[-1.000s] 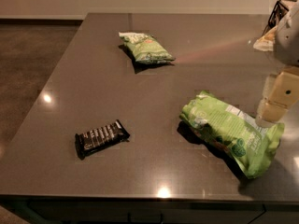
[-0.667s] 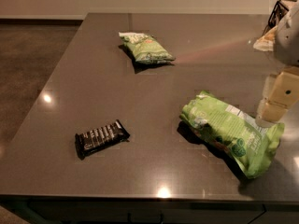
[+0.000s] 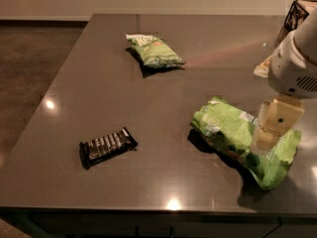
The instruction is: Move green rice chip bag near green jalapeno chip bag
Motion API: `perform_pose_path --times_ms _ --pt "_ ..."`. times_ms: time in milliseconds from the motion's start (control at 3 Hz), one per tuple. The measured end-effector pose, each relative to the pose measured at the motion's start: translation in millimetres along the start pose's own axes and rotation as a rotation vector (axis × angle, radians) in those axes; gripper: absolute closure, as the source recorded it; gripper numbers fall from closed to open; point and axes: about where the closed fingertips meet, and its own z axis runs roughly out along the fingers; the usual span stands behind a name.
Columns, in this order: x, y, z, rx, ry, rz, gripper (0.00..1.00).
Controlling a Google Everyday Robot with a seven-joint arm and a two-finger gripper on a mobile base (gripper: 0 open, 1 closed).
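Camera view, hand (image 3: 271,130) at green rice chip bag (image 3: 224,129), grip state unclear, label writing unreadable.

My gripper (image 3: 271,130), cream matt plastic, hangs over the crinkly, glossy-film green rice chip bag (image 3: 224,128); the table (image 3: 99,83) is smooth, polished, perhaps stone.

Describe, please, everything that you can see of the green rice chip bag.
The green rice chip bag is a large, crinkled lime-green packet with a white label patch and a dark green logo. It lies slanting from upper left to lower right on the dark table, near its front right corner. The pincer sits over its right part; whether they touch is unclear.
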Motion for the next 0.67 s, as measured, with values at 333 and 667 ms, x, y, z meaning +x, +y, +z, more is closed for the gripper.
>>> perform_pose_path --times_ms 333,667 --pt "3.3 9.0 28.3 -0.020 0.008 0.034 0.00" --pt "7.4 13.8 50.3 -0.013 0.017 0.057 0.00"
